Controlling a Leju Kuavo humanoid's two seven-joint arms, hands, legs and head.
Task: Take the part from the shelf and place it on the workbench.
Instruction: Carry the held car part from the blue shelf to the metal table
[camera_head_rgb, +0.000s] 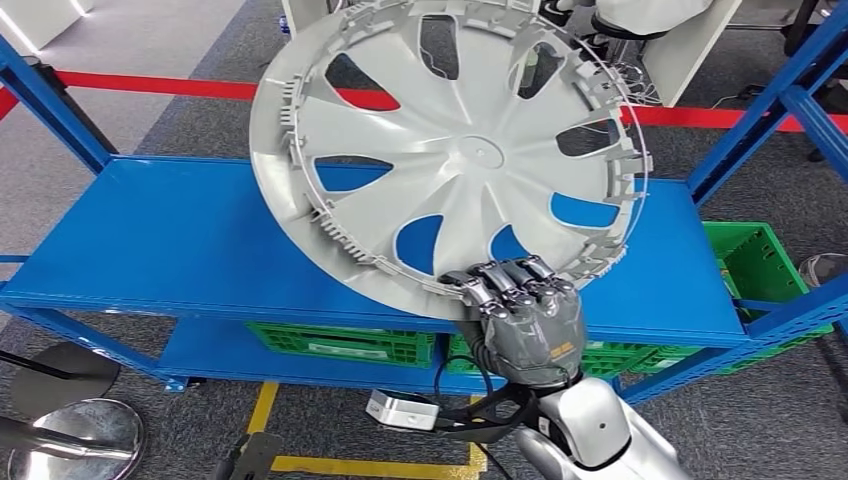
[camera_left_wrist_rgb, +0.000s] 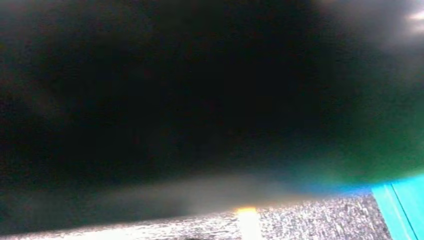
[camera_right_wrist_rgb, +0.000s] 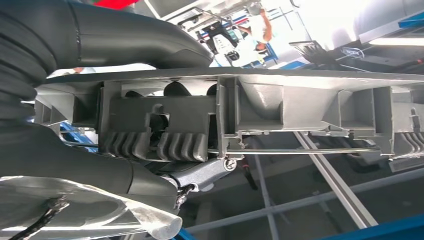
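Head view, read left to right. A blue shelf (camera_head_rgb: 170, 240) is seen spanning the frame, with blue uprights at both sides and grey carpet and a red barrier belt behind it. Green crates (camera_head_rgb: 340, 343) are stowed on the lower tier, and another green crate stands at the far right.

The part (camera_head_rgb: 450, 150) — a large, round, silver-grey plastic wheel cover — is held up above the top tier, tilted, with its inner face turned toward the camera. Broad spokes are seen fanning out from a small centre disc, with curved teardrop openings between them through which the blue shelf and red belt show. Ribbed clips and tabs are set around the rim, and a thin wire ring is run through them. The part appears lifted clear of the shelf top, though contact at its far edge cannot be judged from this angle.

At the part's lower rim, the right hand (camera_head_rgb: 525, 315) is clamped on: its dark fingers are curled tightly over the edge, with the silver forearm entering from below. In the right wrist view the same grip is shown close up — the rim of the part (camera_right_wrist_rgb: 250, 107), with its ribbed clips and wire, is pinched between the thick thumb (camera_right_wrist_rgb: 125, 35) on one face and the fingers on the other.

The left wrist view is dark and blurred; the left hand's state cannot be told.
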